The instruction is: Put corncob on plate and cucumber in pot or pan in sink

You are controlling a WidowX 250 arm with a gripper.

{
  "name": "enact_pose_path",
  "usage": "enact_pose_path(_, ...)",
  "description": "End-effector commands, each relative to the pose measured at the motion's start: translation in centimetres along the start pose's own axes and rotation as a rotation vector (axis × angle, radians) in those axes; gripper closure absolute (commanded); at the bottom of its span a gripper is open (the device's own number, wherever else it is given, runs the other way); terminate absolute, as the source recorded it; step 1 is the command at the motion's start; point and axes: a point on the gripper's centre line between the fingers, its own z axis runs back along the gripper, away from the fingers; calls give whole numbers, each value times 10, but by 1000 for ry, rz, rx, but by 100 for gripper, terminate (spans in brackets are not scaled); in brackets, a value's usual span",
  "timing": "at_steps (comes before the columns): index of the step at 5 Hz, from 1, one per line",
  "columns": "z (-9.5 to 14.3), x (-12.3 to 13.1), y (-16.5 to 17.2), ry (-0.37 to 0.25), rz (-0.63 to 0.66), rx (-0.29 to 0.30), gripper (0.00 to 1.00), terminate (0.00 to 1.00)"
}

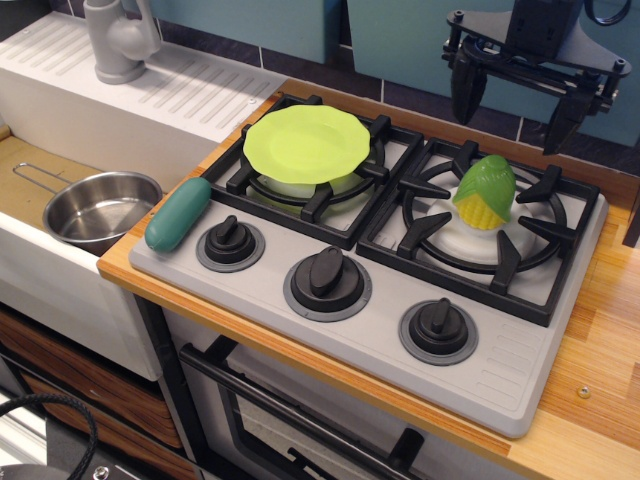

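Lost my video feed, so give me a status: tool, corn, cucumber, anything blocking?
Tool open, empty, above right burner. Corncob on that burner; plate bare on left burner. Cucumber at stove's left edge; pot empty in sink. Nothing blocking.

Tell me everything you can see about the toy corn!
The corncob is a short toy that looks like smooth plastic. Its yellow kernels show at the bottom, and a bright green ribbed husk covers the rounded top. It sits upright on the white round middle of the right burner, inside the black grate prongs. Nothing else touches it. The open gripper hangs above and behind it, not touching.
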Motion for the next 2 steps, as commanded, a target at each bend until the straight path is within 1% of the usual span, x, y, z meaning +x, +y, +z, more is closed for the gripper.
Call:
enact_pose_path(1, 0, 0, 0, 0, 0, 0, 0, 0)
enact_pose_path(2, -21, 3, -1, -45, 5, -10, 0, 0)
